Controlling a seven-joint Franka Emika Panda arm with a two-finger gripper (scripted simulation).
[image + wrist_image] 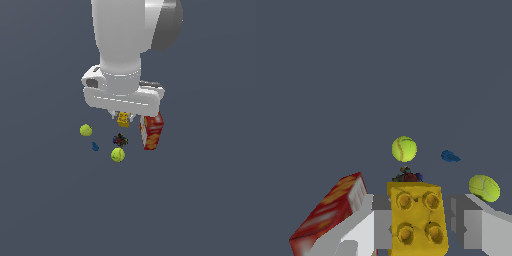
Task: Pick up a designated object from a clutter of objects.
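Above the clutter, we have the gripper (123, 118) pointing straight down, fingers (363, 227) clamped on the yellow brick (417, 218), cracker box (152, 131) just beside it.

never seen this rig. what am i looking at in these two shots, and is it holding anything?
It is a simulated robot arm, rendered rather than photographed. The exterior view looks at the scene from off the arm: the big white shape is the arm, with its hand at the lower end. The wrist view comes from a camera on the arm, looking past the fingers.

On the grey floor lie two tennis balls, a tiny blue piece, a small dark item and a red box that stands upright.

The yellow brick, studs facing the wrist camera, sits between the two fingers. The hand appears closed on it; whether it is lifted is not clear.
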